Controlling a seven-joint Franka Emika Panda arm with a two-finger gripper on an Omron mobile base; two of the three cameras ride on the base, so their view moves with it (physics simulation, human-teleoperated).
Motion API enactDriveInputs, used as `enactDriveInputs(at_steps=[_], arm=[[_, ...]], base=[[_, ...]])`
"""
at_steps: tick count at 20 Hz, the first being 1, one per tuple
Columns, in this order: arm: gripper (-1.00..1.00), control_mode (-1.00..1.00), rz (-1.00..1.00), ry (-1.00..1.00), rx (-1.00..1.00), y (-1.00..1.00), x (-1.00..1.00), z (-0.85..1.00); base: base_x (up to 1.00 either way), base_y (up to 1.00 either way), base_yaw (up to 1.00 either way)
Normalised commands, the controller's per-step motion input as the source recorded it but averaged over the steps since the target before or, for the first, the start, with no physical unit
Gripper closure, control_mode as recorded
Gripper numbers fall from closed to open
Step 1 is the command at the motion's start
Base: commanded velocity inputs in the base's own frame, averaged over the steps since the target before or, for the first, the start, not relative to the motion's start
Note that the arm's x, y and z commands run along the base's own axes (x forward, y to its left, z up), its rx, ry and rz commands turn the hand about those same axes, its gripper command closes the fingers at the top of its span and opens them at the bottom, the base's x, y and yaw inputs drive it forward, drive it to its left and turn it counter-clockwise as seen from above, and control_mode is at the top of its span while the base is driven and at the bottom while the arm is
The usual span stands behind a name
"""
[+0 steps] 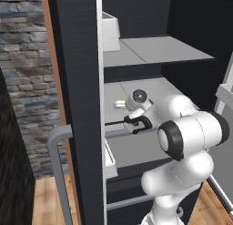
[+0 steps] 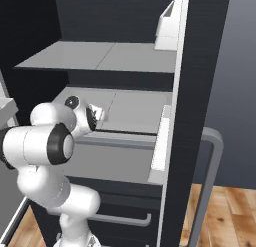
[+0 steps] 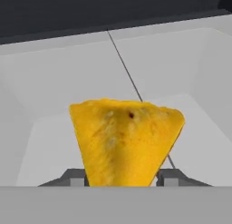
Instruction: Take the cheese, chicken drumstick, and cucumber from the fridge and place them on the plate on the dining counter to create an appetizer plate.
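A yellow-orange wedge of cheese stands point down between my two dark fingertips, which press on its lower sides, so my gripper is shut on it. The wedge rests low over the light grey shelf of the dark charcoal fridge. From the base views, my gripper reaches in over the middle shelf, near its front edge. The chicken drumstick, cucumber, plate and dining counter are out of view.
Another grey shelf hangs above the hand. A white door bin sits at upper-shelf height. The dark door edge and its grey handle flank the opening. Grey drawers lie below.
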Motion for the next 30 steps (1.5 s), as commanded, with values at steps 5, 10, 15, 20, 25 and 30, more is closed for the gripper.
enactDriveInputs(at_steps=[5, 10, 15, 20, 25, 30], arm=[[1.00, -1.00, 0.17, -0.04, 0.00, -0.21, -1.00, 0.70], [1.00, -1.00, 0.12, 0.24, 0.00, -0.14, -0.92, 1.00], [1.00, -1.00, 0.06, 0.46, 0.00, -0.11, -0.65, 1.00], [1.00, -1.00, 0.04, 0.60, -0.09, 0.00, -0.37, 0.50], [1.00, -1.00, 0.10, 0.03, -0.04, -0.01, -0.80, -0.17], [1.00, -1.00, 0.07, -0.40, 0.01, -0.34, -0.98, -0.31]], base=[[0.00, 0.00, 0.00], [0.00, 0.00, 0.00], [0.00, 0.00, 0.00], [0.00, 0.00, 0.00], [0.00, 0.00, 0.00], [0.00, 0.00, 0.00]])
